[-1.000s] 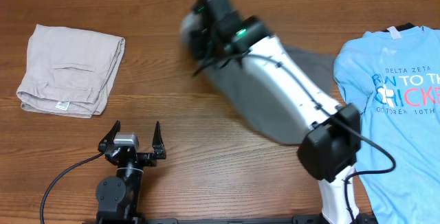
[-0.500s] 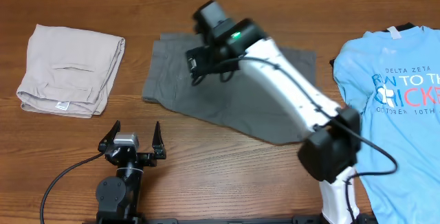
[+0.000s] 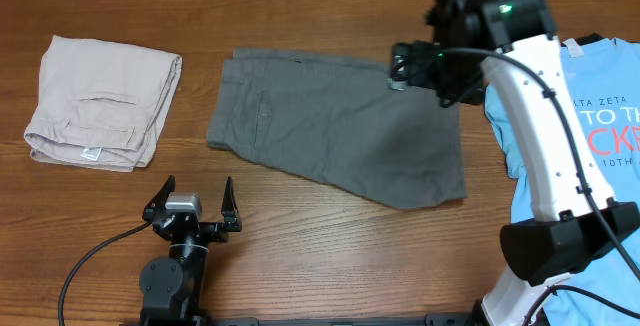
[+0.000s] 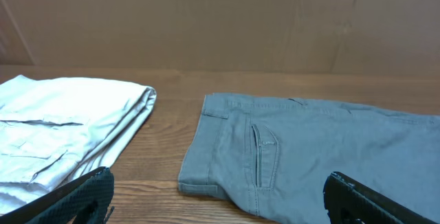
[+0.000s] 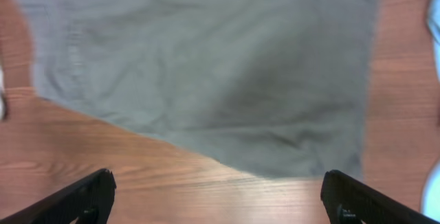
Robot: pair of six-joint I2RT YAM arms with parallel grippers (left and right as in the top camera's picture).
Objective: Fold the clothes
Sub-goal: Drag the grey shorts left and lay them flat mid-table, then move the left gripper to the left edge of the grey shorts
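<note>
While lying flat at mid-desk (image 3: 330, 266), waistband (image 4: 206, 114) to the left and leg hems (image 3: 455, 156) to the right, pictured already folded in half, one leg over the other: dark grey shorts (image 3: 335, 126), between beige garment (image 3: 100, 101) and blue T-shirt (image 3: 590, 116). Seen w/ right jaws wide apart and empty, hovering above the shorts' far right corner; left jaws likewise apart and empty, parked near the desk's front edge, short of the waistband. Judged light, soft, limp woven cloth: likely to sag and drag if lifted by one point, w/ waistband and slit pocket (image 4: 258, 159) area thicker, prob. a bit stiffer. Best pinched at outer corners, e.g. both hem corners, then carried over to meet the opposite edge. Mid-panel pinch apt to bunch the cloth; low approach needed, approx. flush w/ desk.
</note>
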